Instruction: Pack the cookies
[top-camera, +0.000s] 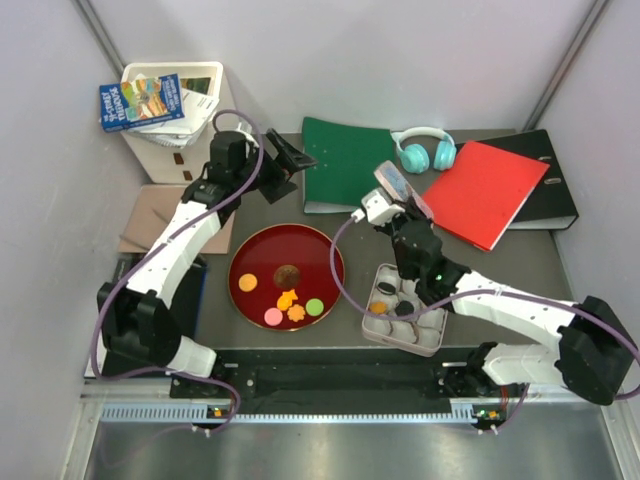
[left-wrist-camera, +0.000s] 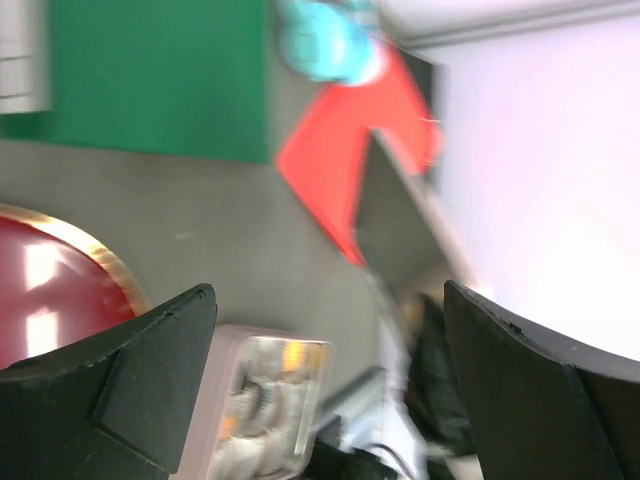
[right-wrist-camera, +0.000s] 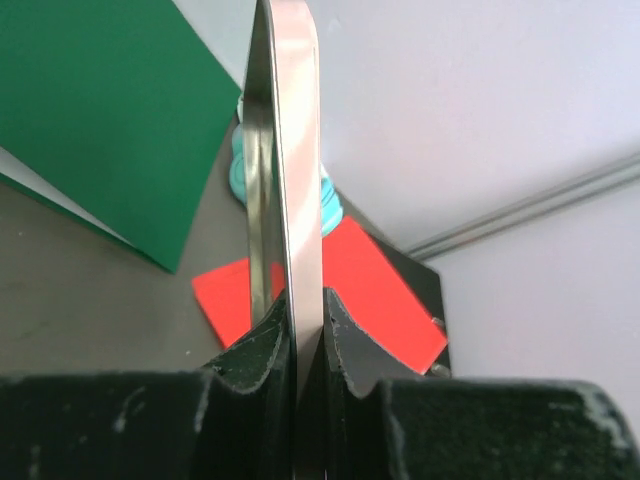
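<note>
Cookies (top-camera: 285, 298) seen on red plate (top-camera: 262, 248), wide-spread left gripper (top-camera: 288, 165) beyond plate's far rim | lid (right-wrist-camera: 290, 150) pinched by right gripper (right-wrist-camera: 305, 315), contact resolved only in wrist view.

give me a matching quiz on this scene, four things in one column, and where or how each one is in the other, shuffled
1 metal lid
2 green cookie
3 headphones
4 left gripper

a open, holding nothing
b on the red plate
c pinched in the right gripper
d beside the red folder

Pairs: 1-c, 2-b, 3-d, 4-a
</note>
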